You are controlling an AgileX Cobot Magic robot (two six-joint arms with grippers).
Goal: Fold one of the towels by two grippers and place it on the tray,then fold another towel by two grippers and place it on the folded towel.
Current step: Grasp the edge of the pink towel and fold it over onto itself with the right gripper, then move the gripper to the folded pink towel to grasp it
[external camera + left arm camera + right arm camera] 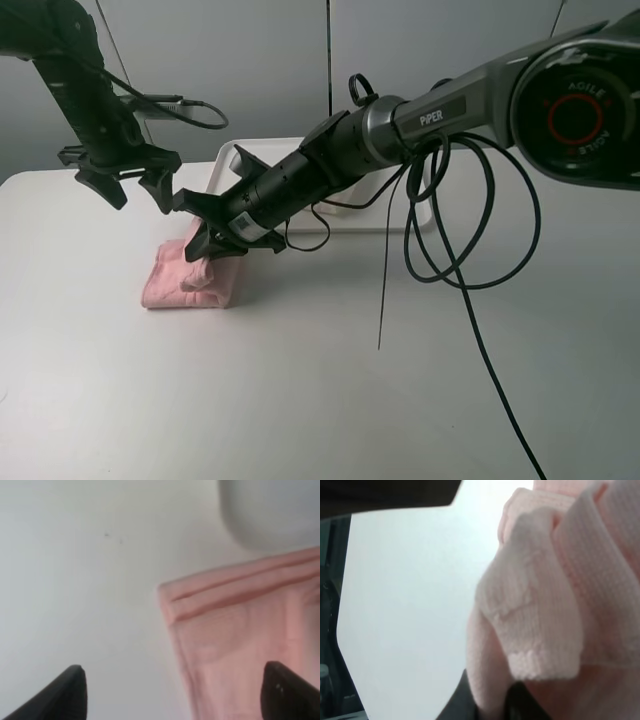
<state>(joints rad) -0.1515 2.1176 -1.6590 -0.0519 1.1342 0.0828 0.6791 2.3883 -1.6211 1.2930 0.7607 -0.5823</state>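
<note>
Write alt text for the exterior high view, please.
The right gripper, reaching across a white table, pinches a folded pale pink towel. The left gripper hangs open above it; a white tray lies behind.

Both arms are black. The right arm (450, 110) has a grey sleeve printed "PiPER" in white, and beside it a big round joint cap (578, 110) with a red ring and raised lettering. Glossy black cables (470, 210) loop off that sleeve, one thin strand hanging straight. Its forearm narrows to a ribbed cylinder. The left end effector (128, 182) has pointed matte fingers, with a cable looping nearby.
</note>
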